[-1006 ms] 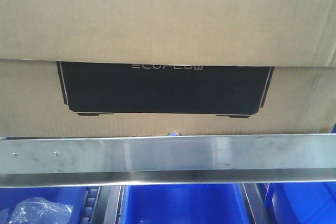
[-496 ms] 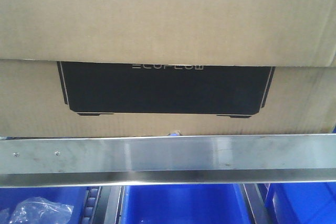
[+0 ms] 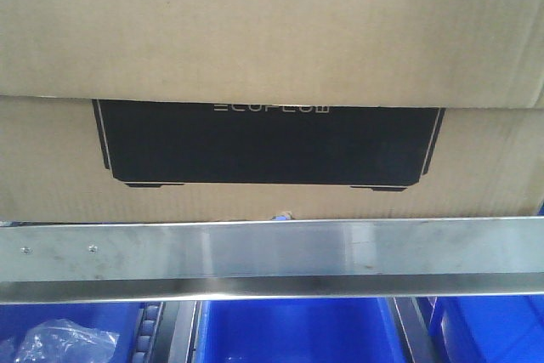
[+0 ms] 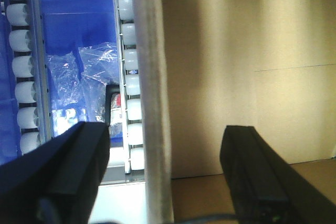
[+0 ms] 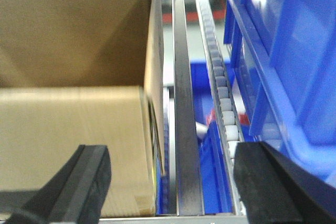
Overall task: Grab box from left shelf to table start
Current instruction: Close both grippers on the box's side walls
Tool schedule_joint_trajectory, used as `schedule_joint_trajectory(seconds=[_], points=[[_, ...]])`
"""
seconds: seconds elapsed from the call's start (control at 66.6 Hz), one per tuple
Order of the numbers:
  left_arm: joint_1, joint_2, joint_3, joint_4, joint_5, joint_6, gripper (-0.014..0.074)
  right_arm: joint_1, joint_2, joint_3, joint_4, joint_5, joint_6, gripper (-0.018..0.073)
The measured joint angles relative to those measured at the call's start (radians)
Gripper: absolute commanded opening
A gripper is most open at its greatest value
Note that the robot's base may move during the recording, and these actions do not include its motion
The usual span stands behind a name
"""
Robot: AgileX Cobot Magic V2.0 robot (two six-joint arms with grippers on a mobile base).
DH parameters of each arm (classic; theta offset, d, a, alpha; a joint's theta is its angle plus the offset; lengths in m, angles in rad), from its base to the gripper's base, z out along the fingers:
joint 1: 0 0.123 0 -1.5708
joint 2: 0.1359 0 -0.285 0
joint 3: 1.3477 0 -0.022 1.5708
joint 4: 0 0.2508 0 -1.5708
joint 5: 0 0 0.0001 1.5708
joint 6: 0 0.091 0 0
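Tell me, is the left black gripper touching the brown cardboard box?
Cannot tell. Left wrist view: a finger of the left gripper overlaps the brown cardboard box, but no contact or gap shows.

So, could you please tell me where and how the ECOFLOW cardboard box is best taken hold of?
Probably take the ECOFLOW cardboard box by its two end walls, squeezed between both arms: left tool from its left end, right tool from its right. It spans the whole front view, far wider than either open tool, and the steel rail bars its lower front edge.
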Motion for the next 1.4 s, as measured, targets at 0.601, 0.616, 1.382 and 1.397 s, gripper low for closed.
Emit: schedule_joint_trajectory(seconds=[0.601,0.616,1.382,1.397], points=[[0.000,0.000,0.000,0.000,0.002,0.000,0.0362,0.000,0.841,-0.737,0.059,0.357,-0.118,0.0582],[0.000,0.000,0.000,0.000,0.002,0.000,0.0362,0.000,0.855,-0.749,0.059,0.361,-0.118,0.0582],[0.000,0.010,0.007,0.002,0.002,0.000,-0.0043,0.004,1.175,-0.844,0.067,0.405,-0.144,0.0055],[0.000,0.012,0.007,0.003,0.004,0.000,-0.0063,0.004,1.175,-0.844,0.067,0.405,-0.144,0.0057]])
